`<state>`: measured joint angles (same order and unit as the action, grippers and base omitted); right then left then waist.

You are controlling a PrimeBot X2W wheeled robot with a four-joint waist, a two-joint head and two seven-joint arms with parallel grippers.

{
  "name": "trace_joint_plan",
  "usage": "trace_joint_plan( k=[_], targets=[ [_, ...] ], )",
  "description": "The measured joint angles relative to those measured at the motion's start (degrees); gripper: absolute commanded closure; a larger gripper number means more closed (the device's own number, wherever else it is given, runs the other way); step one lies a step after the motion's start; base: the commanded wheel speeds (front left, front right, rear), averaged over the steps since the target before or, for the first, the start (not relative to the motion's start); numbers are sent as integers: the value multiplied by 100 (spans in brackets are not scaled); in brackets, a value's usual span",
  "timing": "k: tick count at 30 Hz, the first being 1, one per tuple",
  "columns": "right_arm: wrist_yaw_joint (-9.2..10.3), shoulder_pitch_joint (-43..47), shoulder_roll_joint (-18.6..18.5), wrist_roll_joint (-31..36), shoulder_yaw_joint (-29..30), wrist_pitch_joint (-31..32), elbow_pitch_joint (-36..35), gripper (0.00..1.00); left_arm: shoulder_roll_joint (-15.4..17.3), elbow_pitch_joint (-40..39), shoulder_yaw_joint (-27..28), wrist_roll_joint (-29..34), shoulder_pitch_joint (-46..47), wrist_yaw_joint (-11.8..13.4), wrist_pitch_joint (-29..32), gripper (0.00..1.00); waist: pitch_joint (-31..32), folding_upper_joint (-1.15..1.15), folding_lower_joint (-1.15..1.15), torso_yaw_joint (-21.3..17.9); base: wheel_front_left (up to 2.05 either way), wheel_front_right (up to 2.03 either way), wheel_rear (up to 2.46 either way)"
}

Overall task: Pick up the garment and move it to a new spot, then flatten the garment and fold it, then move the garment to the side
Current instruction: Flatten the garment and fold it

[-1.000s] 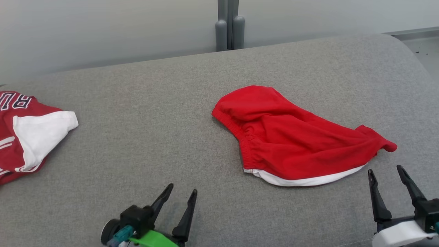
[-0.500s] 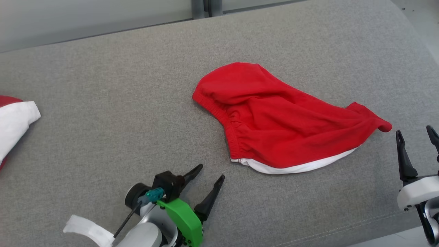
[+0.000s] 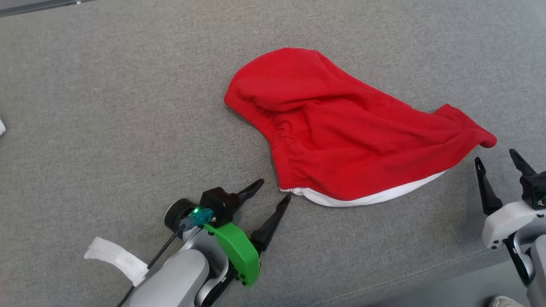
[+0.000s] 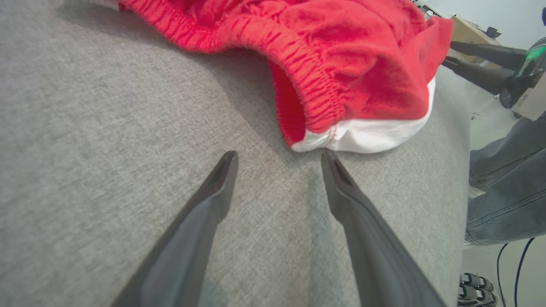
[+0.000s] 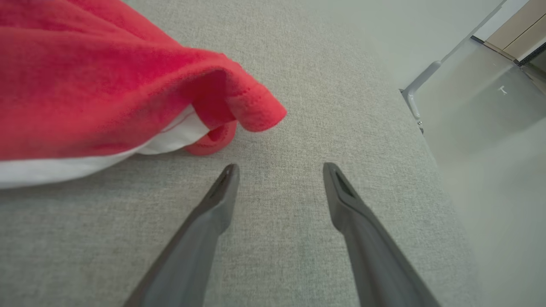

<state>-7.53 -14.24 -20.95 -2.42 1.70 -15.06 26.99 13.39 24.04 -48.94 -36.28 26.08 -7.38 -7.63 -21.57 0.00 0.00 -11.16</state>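
Grey upholstered surface carries the crumpled red garment, judged soft, light, limp: pinch the elastic waistband corner just beside the left hand and the loose hem near the right hand, both hands spread wide and empty

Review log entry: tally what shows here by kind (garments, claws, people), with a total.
Garments: 1, the red garment on the grey fabric surface.
Claws: 2, left claw and right claw, both open, empty.
People: 1, legs in jeans.
Total: 4, leaving out a white scrap at the head view's left edge, too small to tell.
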Motion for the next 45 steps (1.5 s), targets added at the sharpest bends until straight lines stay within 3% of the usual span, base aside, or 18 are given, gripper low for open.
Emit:
trace_joint_plan(
  k=[10,32,45],
  targets=[
    [0,-391,89,-330,-716,0,158,0,7,-246,-207,-41,244,1,22,0,-267,0,0,31,0,0,0],
    [0,-147,-720,-958,-1289,1,-485,0,78,-388,-280,-134,220,76,16,0,-158,0,0,-26,0,0,0],
    [0,-181,-800,-1288,-1613,0,-509,0,134,-467,-305,-176,215,118,24,0,-186,0,0,27,0,0,0]
  ],
)
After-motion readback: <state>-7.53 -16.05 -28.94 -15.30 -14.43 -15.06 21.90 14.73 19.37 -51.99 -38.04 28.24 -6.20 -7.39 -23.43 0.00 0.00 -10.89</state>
